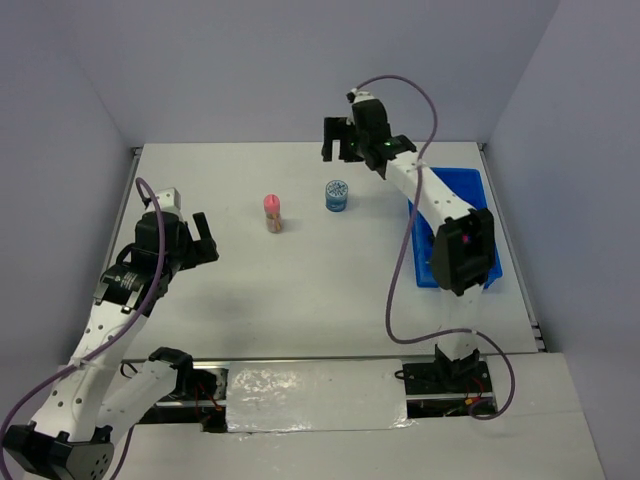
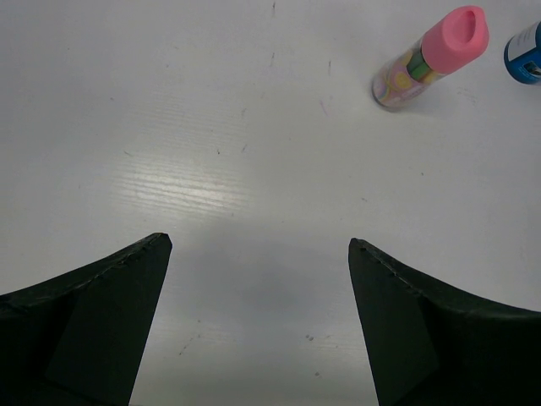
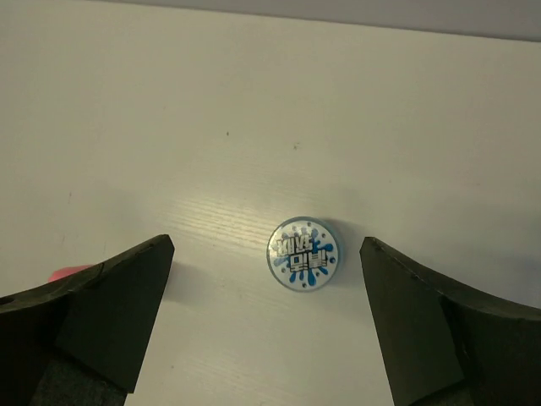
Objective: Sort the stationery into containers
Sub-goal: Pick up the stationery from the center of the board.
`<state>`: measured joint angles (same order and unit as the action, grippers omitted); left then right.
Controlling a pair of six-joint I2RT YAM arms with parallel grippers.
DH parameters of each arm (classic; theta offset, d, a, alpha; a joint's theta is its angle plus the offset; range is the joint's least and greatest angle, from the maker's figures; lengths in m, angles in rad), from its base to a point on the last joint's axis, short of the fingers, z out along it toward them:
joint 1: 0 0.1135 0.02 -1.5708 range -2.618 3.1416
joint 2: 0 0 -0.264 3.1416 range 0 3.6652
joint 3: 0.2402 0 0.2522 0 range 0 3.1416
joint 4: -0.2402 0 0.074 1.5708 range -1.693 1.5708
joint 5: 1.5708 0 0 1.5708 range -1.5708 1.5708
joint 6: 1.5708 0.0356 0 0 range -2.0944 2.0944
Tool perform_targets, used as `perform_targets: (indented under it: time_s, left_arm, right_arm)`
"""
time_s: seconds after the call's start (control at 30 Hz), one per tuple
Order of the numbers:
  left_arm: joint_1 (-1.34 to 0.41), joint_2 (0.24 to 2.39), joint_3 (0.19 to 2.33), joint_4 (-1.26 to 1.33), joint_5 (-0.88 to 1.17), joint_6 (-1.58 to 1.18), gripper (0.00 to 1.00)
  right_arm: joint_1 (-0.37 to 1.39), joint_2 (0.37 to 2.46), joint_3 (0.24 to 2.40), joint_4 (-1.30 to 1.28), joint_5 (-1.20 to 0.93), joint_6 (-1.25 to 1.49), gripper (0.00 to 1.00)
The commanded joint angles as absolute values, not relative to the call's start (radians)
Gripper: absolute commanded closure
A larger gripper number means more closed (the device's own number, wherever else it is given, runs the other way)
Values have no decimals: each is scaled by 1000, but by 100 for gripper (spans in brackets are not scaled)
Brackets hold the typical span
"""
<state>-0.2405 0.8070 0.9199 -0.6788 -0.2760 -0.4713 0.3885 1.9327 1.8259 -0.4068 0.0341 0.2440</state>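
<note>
Where the roll stands: the blue-white patterned roll [image 1: 337,195] is upright on the white table [image 1: 300,290], toward the far side, just right of the pink-topped tube [image 1: 272,212] and not touching it.
Roll label: a blue splash on a round white top, with pale blocky characters across it (too small to read).
Tube: upright, with a pink cap and a pastel printed body; no legible writing.
Right hand [image 1: 341,150]: jaws wide and empty, above the table just beyond the roll. In its wrist view the roll lies between the fingers, touching neither.
Left hand [image 1: 207,240]: jaws wide and empty, over bare table, well left of the tube.
Tray: bright blue tray [image 1: 465,185] at the table's right edge, largely hidden under the right arm.
</note>
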Motion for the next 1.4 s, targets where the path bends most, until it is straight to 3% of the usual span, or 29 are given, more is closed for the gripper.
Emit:
perform_targets:
  time_s: [0.0,0.17,0.5,0.73,0.8,0.83,0.87,0.93,0.97,1.1,1.23,1.37]
  left_arm:
    - [-235,795,917,-647,-288,-466,1]
    - [-235,811,919,-647,-276,-460,1]
    - [-235,811,917,-644,-270,-460,1]
    - [-235,813,917,-644,-267,-457,1]
    - [-235,808,916,-643,-267,-457,1]
    - [-235,807,914,-641,-267,-457,1]
    - [-235,807,914,-640,-265,-457,1]
    - [-235,810,916,-641,-268,-459,1]
    - [-235,808,916,-644,-270,-460,1]
    - [-235,807,916,-644,-272,-460,0]
    - [-235,798,916,-646,-275,-462,1]
    - [-235,788,916,-647,-276,-460,1]
  right_arm:
    - [391,2080,1929,-492,5,175,0]
    - [442,2190,2046,-506,113,101,0]
    - [459,2158,1835,-417,31,97,0]
    - [462,2214,1875,-446,81,107,2]
    - [463,2212,1873,-436,83,110,13]
    - [463,2207,1870,-428,93,112,23]
    - [462,2192,1862,-414,97,112,40]
    - [460,2175,1839,-387,107,117,53]
    - [460,2158,1836,-388,110,120,66]
    - [456,2071,1778,-350,89,141,75]
    - [416,1816,1614,-236,28,187,76]
    - [329,1611,1436,-227,271,251,74]
